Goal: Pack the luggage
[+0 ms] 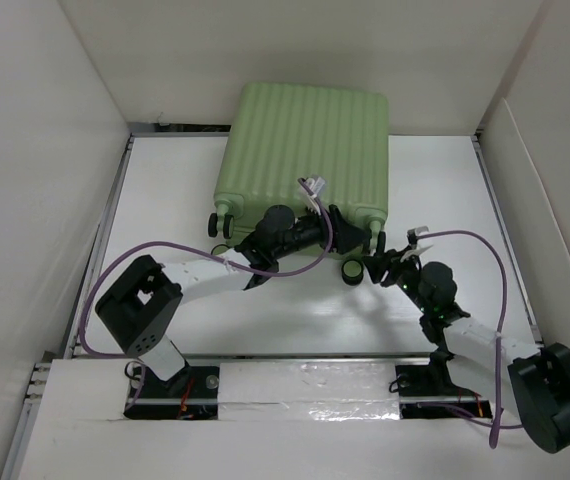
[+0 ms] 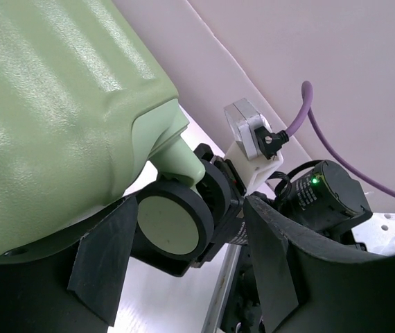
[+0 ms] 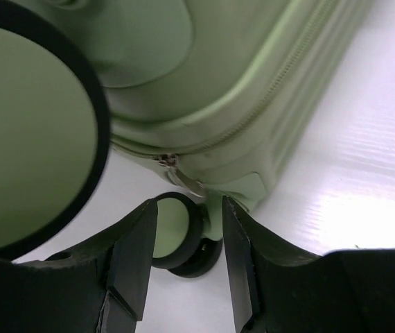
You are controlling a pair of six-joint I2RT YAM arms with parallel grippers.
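Observation:
The luggage (image 1: 305, 140) is a light-green ribbed suitcase lying shut at the back of the table, its black wheels toward me. My left gripper (image 1: 350, 238) is at its near right corner and stands open, with a spinner wheel (image 2: 173, 222) between and just beyond its fingers (image 2: 104, 263). My right gripper (image 1: 377, 262) is beside it, also open. In the right wrist view its tips (image 3: 189, 205) stop just short of the metal zipper pull (image 3: 183, 182) on the suitcase's seam (image 3: 253, 83), and a wheel (image 3: 180, 236) lies behind the gap. Nothing is clamped.
White walls enclose the table on the left, back and right. Purple cables (image 1: 485, 260) loop from both arms. The two grippers work close together at the same corner; the right arm's wrist camera (image 2: 249, 128) shows in the left wrist view. A larger wheel (image 3: 31, 125) fills the right wrist view's left side.

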